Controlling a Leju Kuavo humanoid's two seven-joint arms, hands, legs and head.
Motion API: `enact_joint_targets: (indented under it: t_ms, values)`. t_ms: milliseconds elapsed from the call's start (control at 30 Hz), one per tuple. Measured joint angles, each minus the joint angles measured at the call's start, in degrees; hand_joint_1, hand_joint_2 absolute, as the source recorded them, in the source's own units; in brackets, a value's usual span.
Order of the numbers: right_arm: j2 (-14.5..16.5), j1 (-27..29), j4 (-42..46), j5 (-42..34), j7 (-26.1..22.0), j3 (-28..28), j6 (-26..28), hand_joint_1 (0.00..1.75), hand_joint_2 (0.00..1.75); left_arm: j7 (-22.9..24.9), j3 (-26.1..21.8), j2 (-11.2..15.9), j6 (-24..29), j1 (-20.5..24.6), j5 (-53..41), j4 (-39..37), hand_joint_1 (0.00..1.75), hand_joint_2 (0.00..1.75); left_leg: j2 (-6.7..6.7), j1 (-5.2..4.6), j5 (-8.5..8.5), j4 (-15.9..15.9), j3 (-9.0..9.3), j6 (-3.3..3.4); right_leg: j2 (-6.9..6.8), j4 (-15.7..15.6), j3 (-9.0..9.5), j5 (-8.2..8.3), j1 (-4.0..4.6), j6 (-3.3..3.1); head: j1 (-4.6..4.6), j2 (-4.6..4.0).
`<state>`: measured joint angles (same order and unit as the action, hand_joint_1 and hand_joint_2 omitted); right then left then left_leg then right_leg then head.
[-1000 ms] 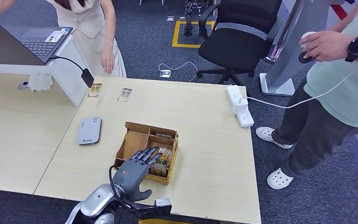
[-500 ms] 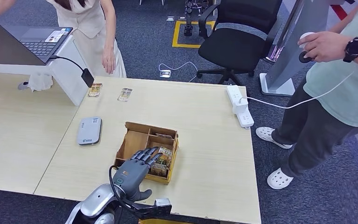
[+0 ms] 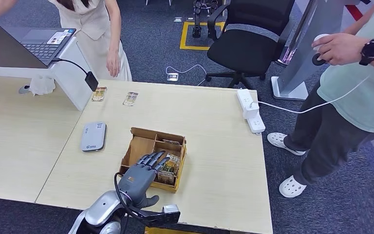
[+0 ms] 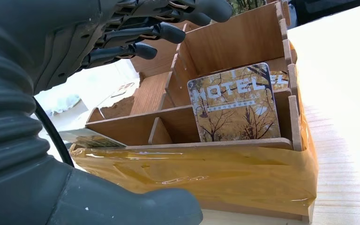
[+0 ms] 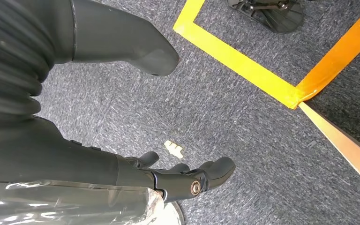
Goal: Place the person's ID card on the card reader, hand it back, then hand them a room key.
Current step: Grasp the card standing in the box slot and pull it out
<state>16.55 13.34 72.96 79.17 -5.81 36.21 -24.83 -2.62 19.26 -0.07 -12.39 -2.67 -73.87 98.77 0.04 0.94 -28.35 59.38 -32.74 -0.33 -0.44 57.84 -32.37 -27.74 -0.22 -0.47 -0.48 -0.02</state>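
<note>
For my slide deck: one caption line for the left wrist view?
Left hand poised open above a wooden divider box holding an upright motel key card.

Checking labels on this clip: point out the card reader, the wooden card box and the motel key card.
card reader (image 3: 93, 136), head view, middle of its grey top.
wooden card box (image 3: 156, 133), head view, far wall.
motel key card (image 4: 236, 105), left wrist view, centre of its printed face.

Left arm in from the lower edge of the head view, silver forearm angled up toward frame centre. Left hand (image 3: 137, 178) palm down, fingers (image 3: 152, 159) extended and slightly spread, thumb out to the side, holding nothing. Right hand (image 5: 122, 136) in its wrist view hanging, thumb apart from loosely curled fingers (image 5: 206, 176), nothing held.
</note>
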Motion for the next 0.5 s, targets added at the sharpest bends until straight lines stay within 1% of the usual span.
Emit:
enact_joint_targets:
  t_ms: [500]
  values:
    - [0.0, 0.0, 0.0, -0.02, 0.16, 0.0, -0.14, 0.0, 1.75, 0.0, 0.0, -0.03, 0.02, 0.08, -0.16, -0.62, 0.0, 1.75, 0.0, 0.0, 0.0, 0.0, 0.0, 0.0, 0.0, 0.0, 0.01, 0.0, 0.0, 0.0, 0.0, 0.0]
